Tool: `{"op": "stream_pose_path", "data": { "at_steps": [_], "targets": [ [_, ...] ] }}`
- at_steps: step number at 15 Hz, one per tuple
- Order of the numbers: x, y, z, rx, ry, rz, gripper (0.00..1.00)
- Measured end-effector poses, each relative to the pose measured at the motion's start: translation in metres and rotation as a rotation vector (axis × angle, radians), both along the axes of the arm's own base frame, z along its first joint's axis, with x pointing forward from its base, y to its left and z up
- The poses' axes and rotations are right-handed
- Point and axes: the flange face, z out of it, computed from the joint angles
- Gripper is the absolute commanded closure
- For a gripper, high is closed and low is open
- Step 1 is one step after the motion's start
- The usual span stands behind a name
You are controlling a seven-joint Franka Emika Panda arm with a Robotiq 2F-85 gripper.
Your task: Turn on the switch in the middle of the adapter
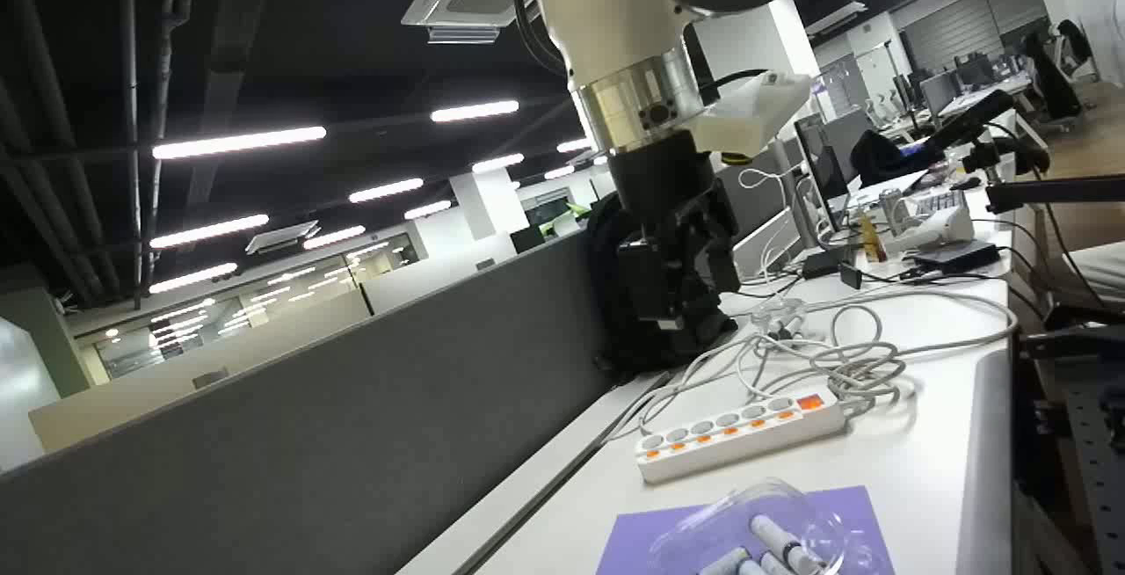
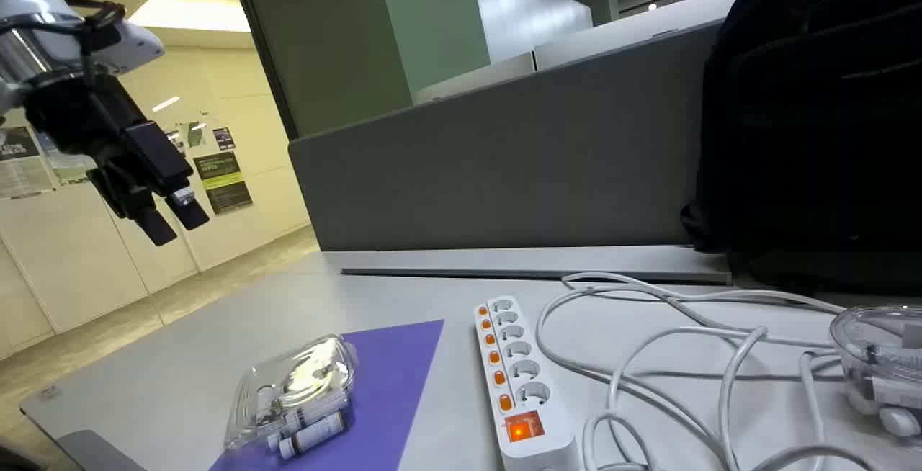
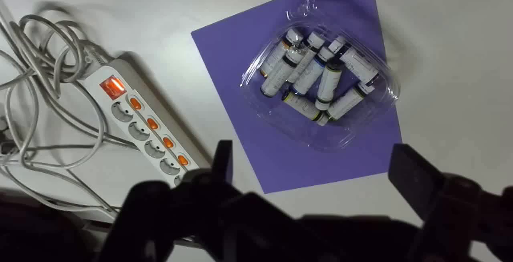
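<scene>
The white six-socket power strip (image 3: 145, 120) lies below the gripper (image 3: 314, 160) and off to its left in the wrist view, partly hidden by it, while the purple sheet (image 3: 280, 166) lies more directly ahead. The jaws stand wide apart, holding nothing, and touch no switch, so this looks like the approach step. The next move probably calls for closing the jaws, swinging over the strip and pressing down on a middle one of its orange switches (image 3: 168, 142).
</scene>
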Motion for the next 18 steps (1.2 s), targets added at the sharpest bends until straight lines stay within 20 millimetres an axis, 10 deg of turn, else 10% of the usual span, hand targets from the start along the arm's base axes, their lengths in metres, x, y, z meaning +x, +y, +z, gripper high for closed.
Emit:
{"op": "stream_pose_path", "data": {
  "at_steps": [18],
  "targets": [
    [0.008,-0.015,0.004,0.049,-0.016,-0.043,0.00]
  ]
}}
